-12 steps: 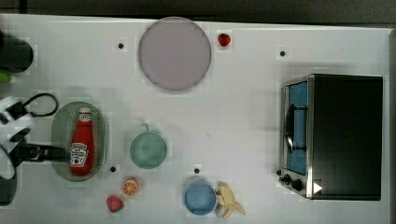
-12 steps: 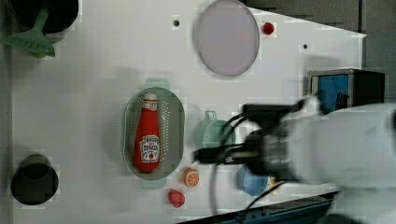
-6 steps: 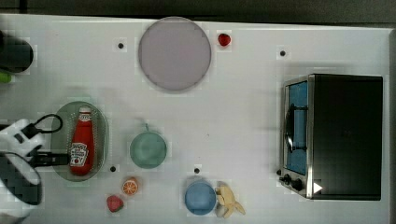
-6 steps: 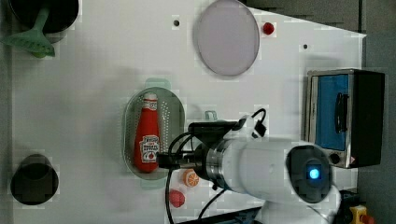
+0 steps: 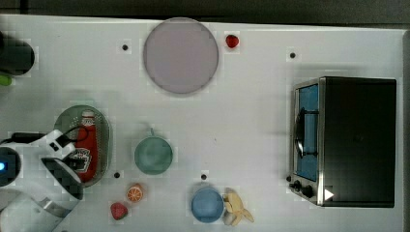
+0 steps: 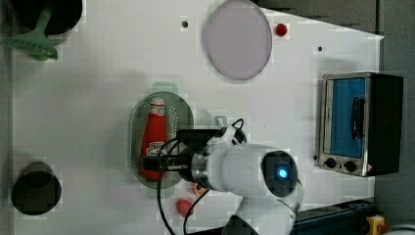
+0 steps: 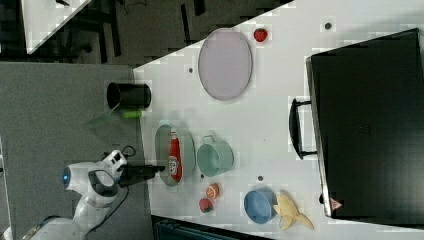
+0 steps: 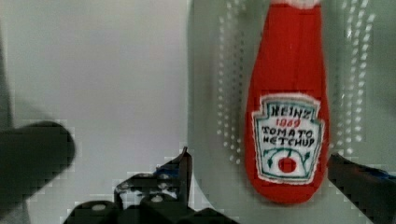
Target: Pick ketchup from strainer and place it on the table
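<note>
Lying flat in the strainer (image 8: 210, 93), the ketchup (image 8: 287, 112) has its base below the wide-open jaws of the gripper (image 8: 261, 170), which grips nothing.

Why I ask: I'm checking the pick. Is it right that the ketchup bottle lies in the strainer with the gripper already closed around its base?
Not quite. The ketchup does lie in the strainer, but the gripper is open: in the wrist view its fingers stand apart above the bottle's base, not closed on it.
</note>
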Robot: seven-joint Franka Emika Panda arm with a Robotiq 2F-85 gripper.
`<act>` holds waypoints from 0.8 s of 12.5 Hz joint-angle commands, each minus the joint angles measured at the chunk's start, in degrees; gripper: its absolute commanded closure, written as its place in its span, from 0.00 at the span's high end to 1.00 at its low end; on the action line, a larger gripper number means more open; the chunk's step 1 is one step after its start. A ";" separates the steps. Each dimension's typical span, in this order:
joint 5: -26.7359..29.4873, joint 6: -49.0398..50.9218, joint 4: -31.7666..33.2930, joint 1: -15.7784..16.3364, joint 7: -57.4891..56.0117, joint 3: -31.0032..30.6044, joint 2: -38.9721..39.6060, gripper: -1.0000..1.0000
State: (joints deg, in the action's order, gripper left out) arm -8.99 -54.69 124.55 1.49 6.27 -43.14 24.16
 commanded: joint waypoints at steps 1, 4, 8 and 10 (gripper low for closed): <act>-2.00 -1.80 1.17 0.24 5.20 1.51 2.70 1.00; -3.74 -3.64 1.07 0.60 5.73 2.71 6.53 1.00; -4.54 -8.12 0.96 2.56 5.73 5.53 10.11 1.00; -4.72 -8.16 0.99 3.50 5.79 6.36 10.15 0.96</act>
State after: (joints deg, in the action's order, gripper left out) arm -13.93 -62.22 126.79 3.60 8.67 -37.18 35.87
